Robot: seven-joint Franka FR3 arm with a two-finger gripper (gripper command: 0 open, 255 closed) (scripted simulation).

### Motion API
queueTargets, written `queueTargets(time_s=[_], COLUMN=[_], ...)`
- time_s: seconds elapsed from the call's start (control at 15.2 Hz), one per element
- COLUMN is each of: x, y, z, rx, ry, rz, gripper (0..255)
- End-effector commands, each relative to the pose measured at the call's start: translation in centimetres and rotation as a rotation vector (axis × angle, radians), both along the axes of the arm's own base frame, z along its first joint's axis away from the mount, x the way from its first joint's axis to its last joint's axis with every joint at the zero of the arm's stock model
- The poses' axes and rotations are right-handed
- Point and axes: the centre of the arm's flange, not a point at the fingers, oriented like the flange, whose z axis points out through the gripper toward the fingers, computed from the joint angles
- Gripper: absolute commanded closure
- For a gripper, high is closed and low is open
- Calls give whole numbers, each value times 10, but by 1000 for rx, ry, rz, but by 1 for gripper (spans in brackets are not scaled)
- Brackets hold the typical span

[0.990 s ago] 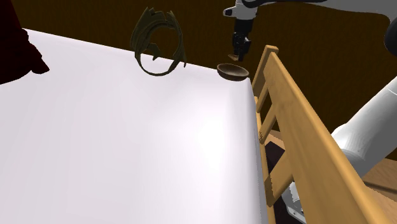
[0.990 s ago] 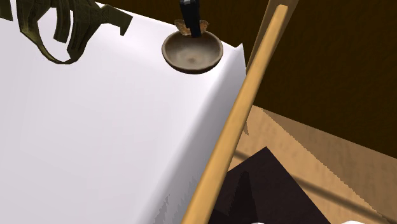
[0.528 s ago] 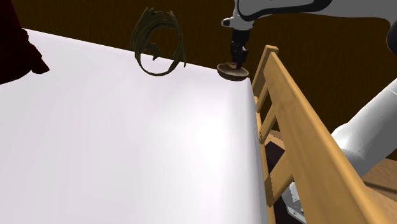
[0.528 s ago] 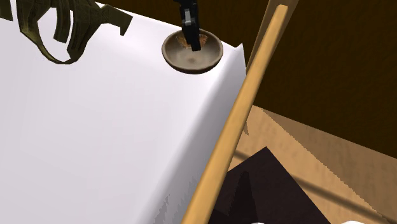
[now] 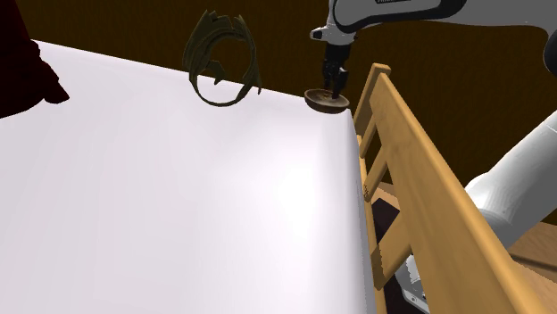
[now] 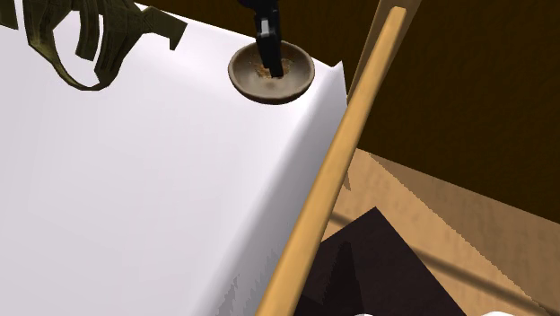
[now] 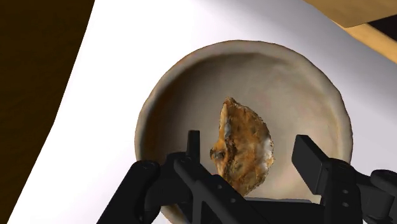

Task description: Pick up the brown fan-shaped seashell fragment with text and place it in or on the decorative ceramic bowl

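Shoulder view: the gripper (image 5: 335, 86) is hanging inside the brown bowl (image 5: 323, 103) at the white surface's (image 5: 178, 196) one-o'clock corner. Second exterior view: the seashell fragment (image 6: 263, 66) is lying in the bowl, eleven o'clock of centre. Wrist view: the fingers (image 7: 312, 159) are standing wide apart, the seashell fragment unclasped between them.

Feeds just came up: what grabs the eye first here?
The claw hangs open over a brown shell fragment sitting in the tan bowl, at the white table's corner. A dark olive spiky ring stands at the same far edge, toward the shoulder view's left.
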Motion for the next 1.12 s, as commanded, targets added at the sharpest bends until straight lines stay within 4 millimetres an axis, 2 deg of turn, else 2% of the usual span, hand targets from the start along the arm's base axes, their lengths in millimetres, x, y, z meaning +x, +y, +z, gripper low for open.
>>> queueTargets(time_s=[0.0, 0.26, 0.53, 1.06], x=[0, 0, 0, 0], y=[0, 0, 9, 9], z=[0, 0, 49, 49], rx=[0, 0, 0, 0], ry=[0, 0, 0, 0], rz=[0, 0, 0, 0], gripper=[0, 0, 0, 0])
